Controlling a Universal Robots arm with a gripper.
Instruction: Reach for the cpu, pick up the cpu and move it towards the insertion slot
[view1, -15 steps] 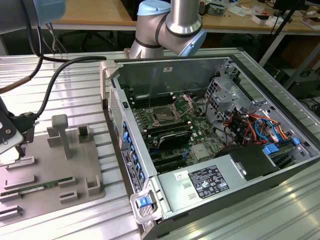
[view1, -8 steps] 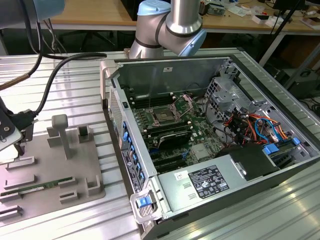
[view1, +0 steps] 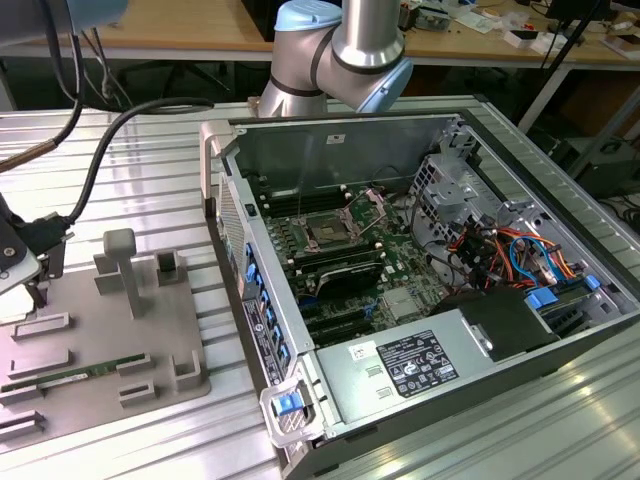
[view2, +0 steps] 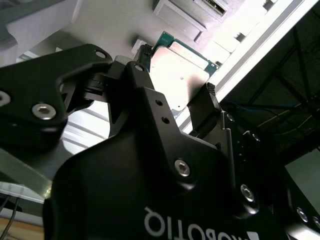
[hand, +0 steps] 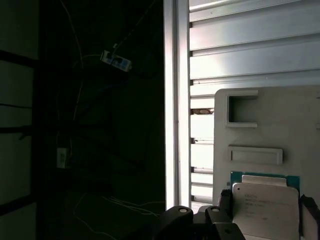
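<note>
End effector (view2: 175, 79) clamps the cpu (view2: 181, 69) at the edge of the desk (hand: 240, 50); the insertion slot (view1: 328, 232) lies well apart, toward the exterior view's right.

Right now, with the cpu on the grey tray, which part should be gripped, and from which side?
Take the cpu by two opposite side edges, coming straight down onto its metal top. It is thin, flat and square, face up on the grey tray, so only the edges give purchase. The gripper straddles it this way.
</note>
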